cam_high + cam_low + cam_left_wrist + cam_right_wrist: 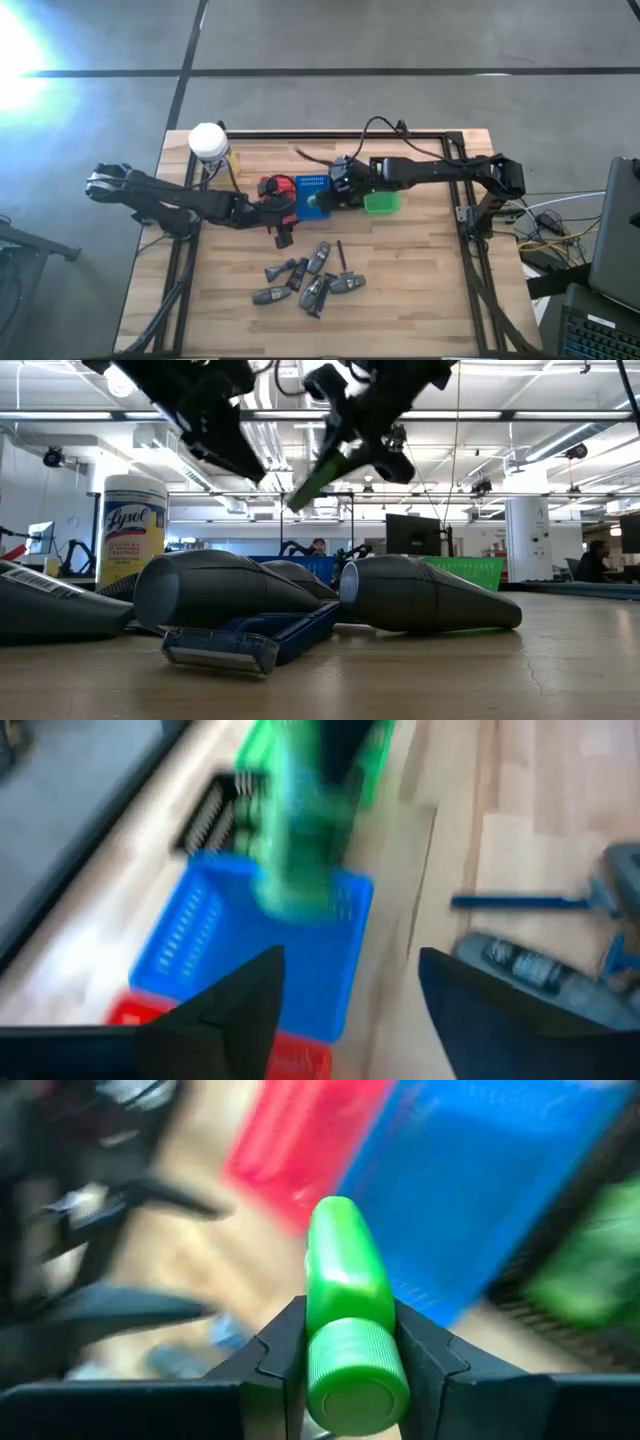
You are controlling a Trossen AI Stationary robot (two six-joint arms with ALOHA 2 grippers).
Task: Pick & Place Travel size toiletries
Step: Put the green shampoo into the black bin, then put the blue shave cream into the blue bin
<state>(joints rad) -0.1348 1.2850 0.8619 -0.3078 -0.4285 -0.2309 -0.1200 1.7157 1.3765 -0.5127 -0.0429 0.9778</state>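
From above, we saw the right gripper poised over the blue tray, a green bottle barely visible beneath it. We judged this a hand-over or a drop: the left gripper sat just beside the blue tray, over the red tray. The remaining toiletries lay scattered on the wooden table, well apart from the blue tray on the near side. A white-capped yellow jar stood at the table's far corner, and a green tray lay just beyond the blue one.

At table height we found what the overhead missed: the green bottle hung tilted in mid-air, well above the blue tray. Dark grey tubes and a blue razor filled the foreground, with a Lysol canister beside them.

The left wrist view alone settled that arm's state: its fingers stood apart, grasping nothing, with the green bottle blurred above the blue tray.

The right wrist view gave the grip plainly: the right gripper was clenched on the green bottle just behind its ribbed cap, the neck giving a firm hold, the body pointing toward the blue tray.
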